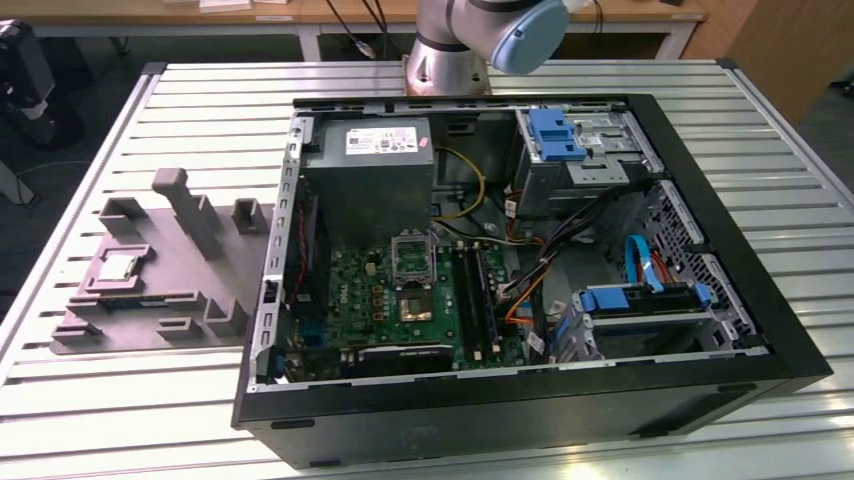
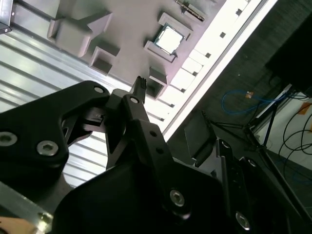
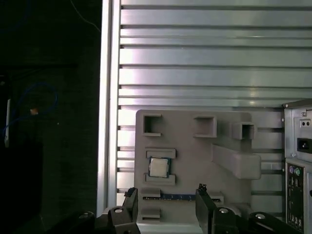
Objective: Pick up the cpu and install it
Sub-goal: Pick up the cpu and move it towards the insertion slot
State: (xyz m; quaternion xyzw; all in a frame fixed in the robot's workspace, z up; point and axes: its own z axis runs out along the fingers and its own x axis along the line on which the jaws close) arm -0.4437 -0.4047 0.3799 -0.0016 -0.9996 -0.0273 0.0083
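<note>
The gripper (image 3: 165, 191) is part open and holds nothing. The cpu (image 3: 158, 167) lies ahead of its fingertips, untouched (nearer one finger), seated in the grey fixture (image 3: 190, 152).

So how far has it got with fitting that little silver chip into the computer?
Nothing looks done yet. The small silvery square cpu lies in its grey moulded tray. The gripper hovers open near it, holding nothing. Pickup and seating in the black computer case remain.
</note>
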